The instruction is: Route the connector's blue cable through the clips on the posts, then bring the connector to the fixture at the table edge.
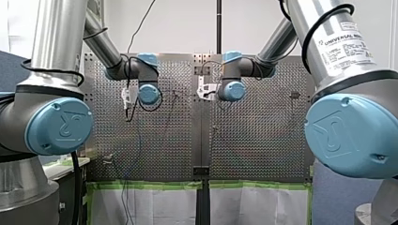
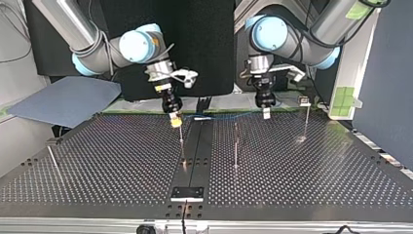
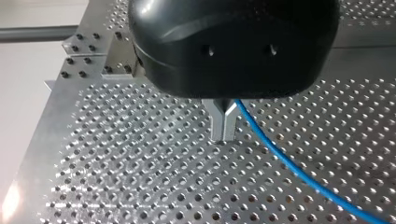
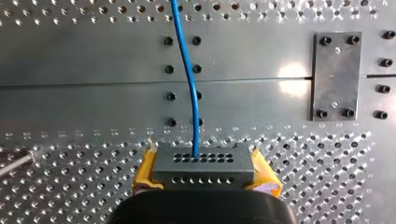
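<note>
My right gripper [image 4: 204,164] is shut on the grey connector [image 4: 203,173], with a yellow pad on each side of it. The blue cable [image 4: 188,74] leaves the connector's face and runs ahead over the plate. In the top view my right gripper [image 2: 175,121] hangs at the far side, just above a thin post [image 2: 181,141]. The cable [image 2: 221,117] stretches from it across to my left gripper [image 2: 266,114]. In the left wrist view the metal fingers [image 3: 219,122] are shut on the cable [image 3: 289,168], which trails away over the perforated plate.
More thin posts stand on the plate: one in the middle [image 2: 236,146], one with a clip on top [image 2: 305,102] at the top view's right, one leaning at its left [image 2: 52,158]. A black fixture plate [image 2: 187,193] sits at the near edge.
</note>
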